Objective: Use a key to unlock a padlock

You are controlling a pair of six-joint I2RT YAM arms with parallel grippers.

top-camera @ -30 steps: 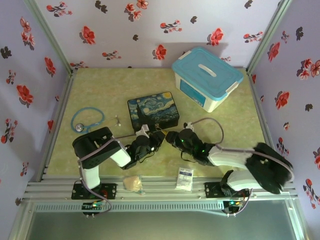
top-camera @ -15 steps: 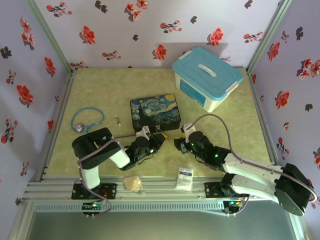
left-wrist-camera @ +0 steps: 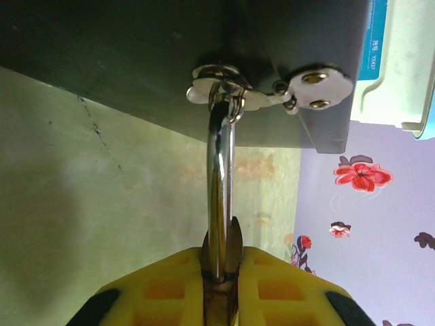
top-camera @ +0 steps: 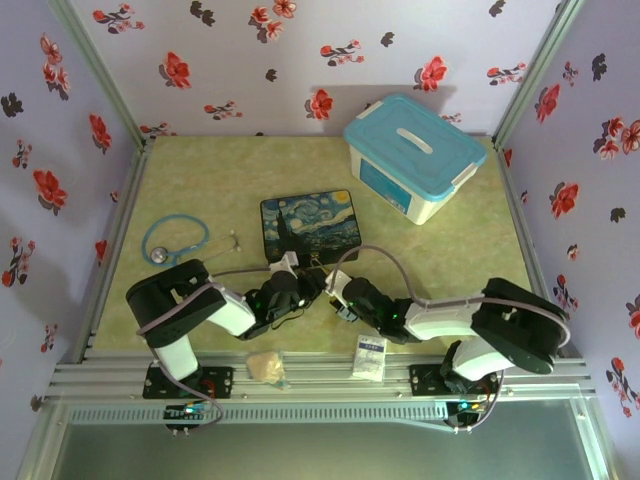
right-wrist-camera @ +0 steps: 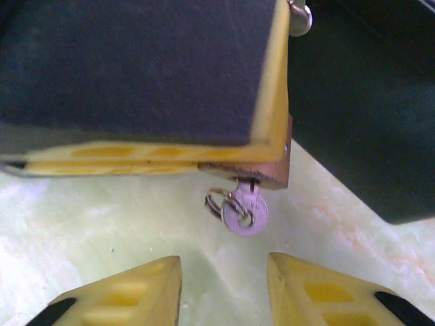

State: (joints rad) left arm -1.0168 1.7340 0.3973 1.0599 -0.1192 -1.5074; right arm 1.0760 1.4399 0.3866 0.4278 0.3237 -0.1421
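Clamping padlock [left-wrist-camera: 219, 170], hooked through tin clasp [left-wrist-camera: 228, 92], in left gripper [left-wrist-camera: 221, 263]; key [right-wrist-camera: 243, 213] lodged in padlock just ahead of spread-open right gripper [right-wrist-camera: 223, 274]

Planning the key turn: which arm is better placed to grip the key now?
Right. The right gripper is open and lined up just short of the key, which sits in the padlock keyhole. The left gripper is shut on the padlock, holding it.
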